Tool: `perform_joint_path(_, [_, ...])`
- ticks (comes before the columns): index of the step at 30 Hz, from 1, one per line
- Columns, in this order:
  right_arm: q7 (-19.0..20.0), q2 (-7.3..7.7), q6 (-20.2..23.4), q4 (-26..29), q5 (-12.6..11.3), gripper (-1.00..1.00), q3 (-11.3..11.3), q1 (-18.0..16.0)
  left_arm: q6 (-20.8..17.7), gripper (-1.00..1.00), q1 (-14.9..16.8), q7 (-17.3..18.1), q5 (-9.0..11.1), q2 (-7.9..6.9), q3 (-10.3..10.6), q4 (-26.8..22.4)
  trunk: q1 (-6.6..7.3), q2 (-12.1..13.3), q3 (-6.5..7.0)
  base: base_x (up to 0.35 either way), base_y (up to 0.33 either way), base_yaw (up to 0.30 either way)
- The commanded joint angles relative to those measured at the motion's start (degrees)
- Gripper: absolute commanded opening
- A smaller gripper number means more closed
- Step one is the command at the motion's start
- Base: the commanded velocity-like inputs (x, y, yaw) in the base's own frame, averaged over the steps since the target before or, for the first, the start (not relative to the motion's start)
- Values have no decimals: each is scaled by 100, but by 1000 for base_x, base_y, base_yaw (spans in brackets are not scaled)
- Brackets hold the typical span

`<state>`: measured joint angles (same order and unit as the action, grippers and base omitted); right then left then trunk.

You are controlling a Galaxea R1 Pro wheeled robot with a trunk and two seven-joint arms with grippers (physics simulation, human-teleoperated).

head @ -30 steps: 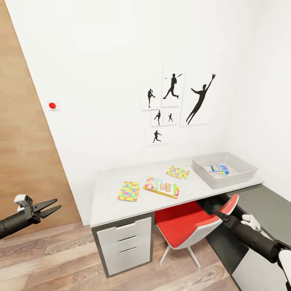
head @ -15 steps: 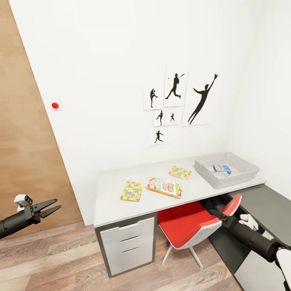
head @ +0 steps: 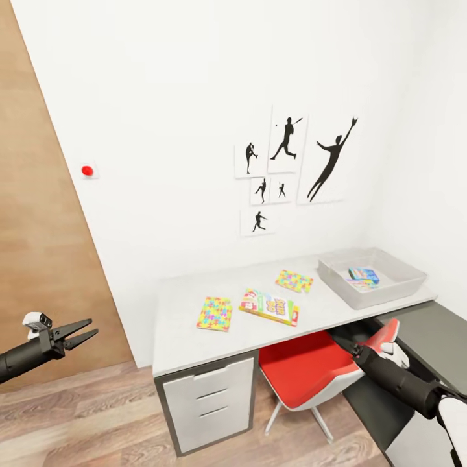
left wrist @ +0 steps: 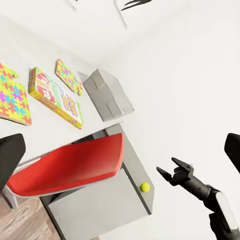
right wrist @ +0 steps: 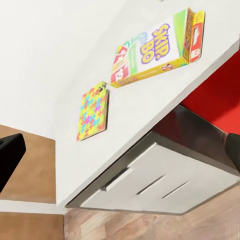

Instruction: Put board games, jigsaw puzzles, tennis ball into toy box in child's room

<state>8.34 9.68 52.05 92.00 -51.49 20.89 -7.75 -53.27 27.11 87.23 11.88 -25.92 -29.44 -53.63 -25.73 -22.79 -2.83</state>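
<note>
Stiff, light white "Skip-Bo" cardboard game box (head: 269, 307) on pale tabletop (head: 188, 331): grip a long edge. Left tool (head: 83, 331) spread; right tool (head: 363, 353) state unclear.

My arms (head: 19, 358) were matte black tubes with white wrist housings and pointed black fingers (head: 76, 332).

Two jigsaw puzzles are lying on one table (head: 194, 337): one (head: 215, 313) near its front, one (head: 294, 281) farther back. One Skip-Bo box (head: 269, 307) is lying between them. One toy box (head: 371, 277) is holding one blue-teal game (head: 364, 275) and one lighter multicoloured game. One tennis ball (left wrist: 145, 187) is sitting on the dark cabinet (left wrist: 135, 175). One red chair (head: 311, 366) is standing under the table. Six silhouette pictures (head: 295, 165) are hanging on the wall.
</note>
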Motion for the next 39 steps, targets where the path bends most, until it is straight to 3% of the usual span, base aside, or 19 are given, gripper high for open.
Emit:
perform_joint_path(1, [53, -1, 31, 2, 50, 100, 8, -7, -61, 100, 5, 22, -1, -1, 0, 2, -6, -13, -13, 196, 181, 0])
perform_joint_path(8, [53, -1, 33, 2, 49, 100, -5, -7, -61, 100, 5, 22, -1, -1, 0, 2, -6, -13, -13, 205, 199, 0])
perform_joint_path(19, [46, -1, 25, 2, 51, 100, -230, -24, -59, 100, 5, 22, -5, -1, 0, 2, -6, -13, -13, 77, 228, 0])
perform_joint_path(32, [22, -1, 25, 2, 53, 100, -311, -46, -53, 100, 5, 22, -10, 5, -3, 2, -6, -13, -13, 3, 31, 0])
perform_joint_path(39, [0, -1, 19, 5, 95, 100, -559, -131, -53, 100, 5, 22, -10, 7, -3, 2, -6, -13, -13, 0, 1, 0])
